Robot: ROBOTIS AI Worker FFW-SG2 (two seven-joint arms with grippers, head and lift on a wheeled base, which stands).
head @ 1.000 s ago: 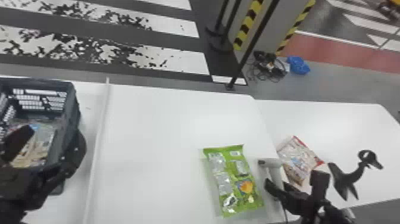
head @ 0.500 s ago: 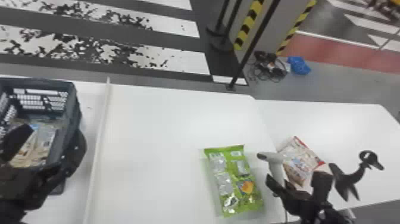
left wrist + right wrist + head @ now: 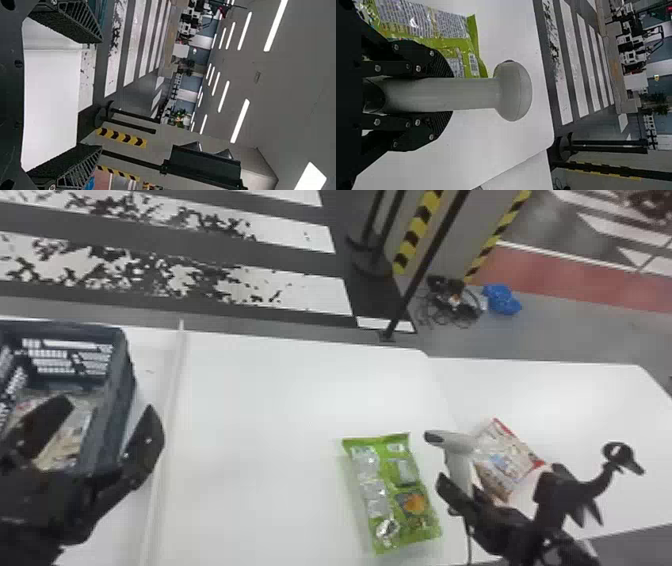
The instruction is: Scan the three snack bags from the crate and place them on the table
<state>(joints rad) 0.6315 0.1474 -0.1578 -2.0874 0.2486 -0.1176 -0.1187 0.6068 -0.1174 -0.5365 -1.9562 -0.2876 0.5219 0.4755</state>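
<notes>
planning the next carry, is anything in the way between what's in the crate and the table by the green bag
Yes: the crate wall facing the green bag, then a pale strip across the table; I can't tell if it's raised. The left hand is also by that wall.

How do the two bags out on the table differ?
Colour: green bag is mostly green; pale bag is whitish with red edging.
Place: green bag lies left of the scanner; pale bag lies right, partly behind it.
Shared: both lie on white tabletop.
</notes>
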